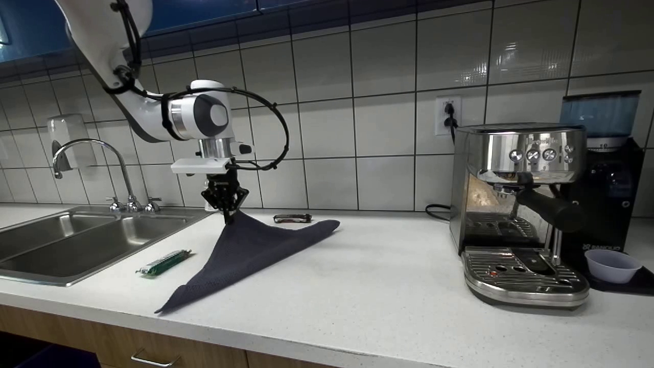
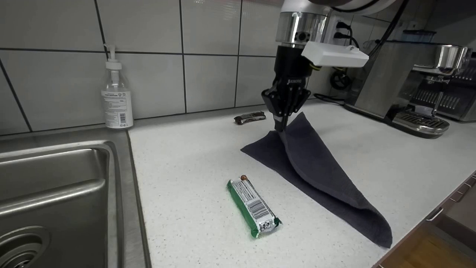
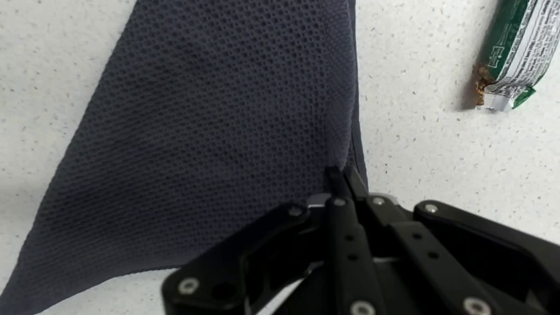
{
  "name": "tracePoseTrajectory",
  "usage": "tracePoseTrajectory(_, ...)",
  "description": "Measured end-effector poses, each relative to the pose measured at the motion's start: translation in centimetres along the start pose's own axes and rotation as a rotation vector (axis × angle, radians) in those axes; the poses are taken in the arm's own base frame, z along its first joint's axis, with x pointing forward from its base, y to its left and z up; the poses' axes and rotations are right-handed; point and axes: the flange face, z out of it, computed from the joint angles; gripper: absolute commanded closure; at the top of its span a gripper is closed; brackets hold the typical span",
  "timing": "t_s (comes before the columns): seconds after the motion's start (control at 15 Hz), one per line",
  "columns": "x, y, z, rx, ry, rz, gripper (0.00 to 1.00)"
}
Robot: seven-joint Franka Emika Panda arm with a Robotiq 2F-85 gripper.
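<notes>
On your speckled white countertop [image 1: 378, 286], between the double sink [image 1: 97, 245] and the espresso machine [image 1: 521, 153], lies the dark waffle-weave towel [image 2: 319, 163], folded over itself, one corner near the front edge. Your gripper [image 2: 280, 125] is clenched on a raised fold of it; the pinch looks narrow, so a sharp pull could slip it free. Sweep toward the sink and the fabric could drag the green-wrapped bar [image 2: 254, 206], spilling from its open end; drift low toward the dark-wrapped bar [image 2: 250, 118] and you could knock it.

White speckled countertop [image 1: 368, 286]
I am finding it bearing dark cloth [image 1: 250, 250], green-wrapped bar [image 2: 254, 208], dark-wrapped bar [image 2: 250, 117] and espresso machine [image 1: 511, 214].
</notes>
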Motion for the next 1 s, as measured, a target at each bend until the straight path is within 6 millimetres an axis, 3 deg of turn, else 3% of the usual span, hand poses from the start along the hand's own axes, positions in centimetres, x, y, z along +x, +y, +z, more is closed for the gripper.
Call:
tracePoseTrajectory(0.87, 1.9, -0.8, 1.4, 0.003, -0.024, -0.009, 0.98)
tracePoseTrajectory(0.93, 2.0, -0.8, 1.5, 0.004, -0.026, -0.01, 0.72)
tracePoseTrajectory(1.0, 2.0, -0.8, 1.6, 0.004, -0.028, -0.01, 0.71)
